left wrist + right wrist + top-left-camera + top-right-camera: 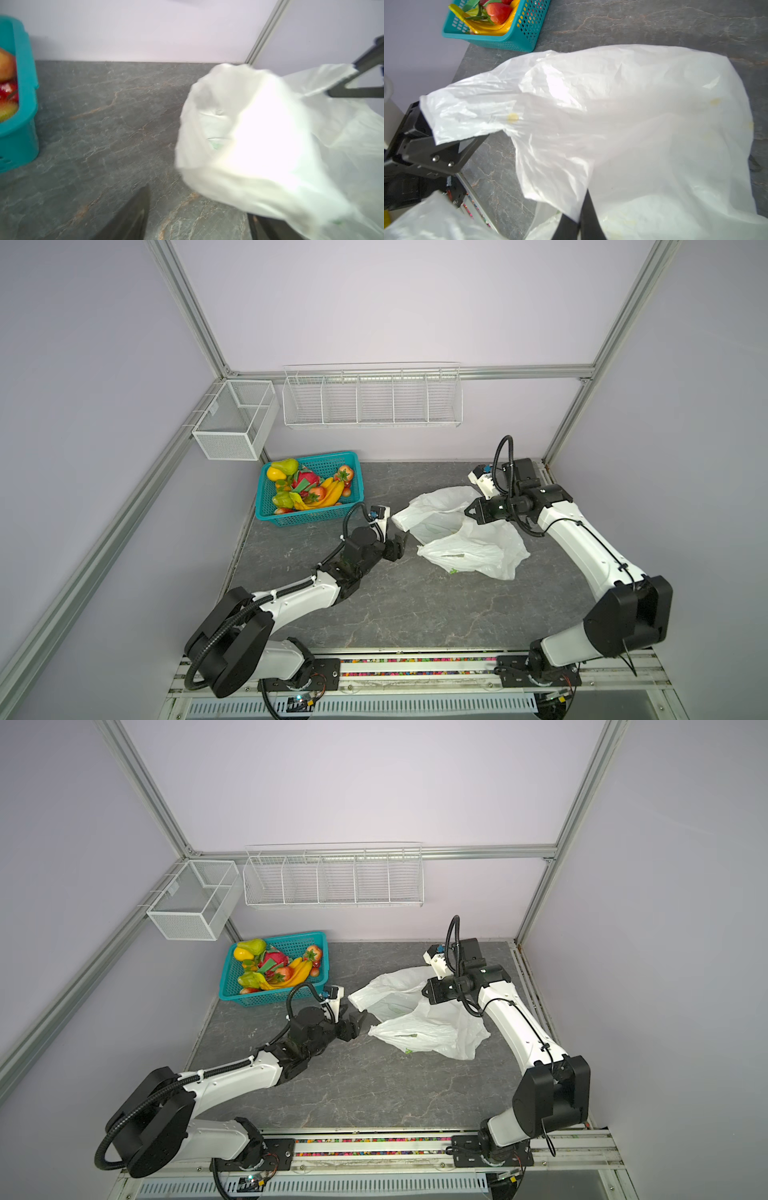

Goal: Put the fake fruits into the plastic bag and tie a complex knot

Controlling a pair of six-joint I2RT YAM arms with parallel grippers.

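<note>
On the table [415, 614], top views: bag [465, 547] lies crumpled, seemingly empty, right of centre; fruits [309, 489] sit in the basket [303, 517], well apart from it.
Left gripper [197, 203], left wrist view: spread wide, bag film draped over one finger [264, 227].
Right gripper [578, 216], right wrist view: pressed together, pinching the bag's edge.
Bag handling: light, limp, slippery; probably best pinched at a strap.
Writing: none readable; faint yellow print.

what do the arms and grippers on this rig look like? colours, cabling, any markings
Left arm and right arm: white link shells, black joint housings. Black corrugated cable conduit loops outside each. Left gripper and right gripper are black with flat angular fingers; a white camera mount sits at each wrist. No legible markings.
</note>
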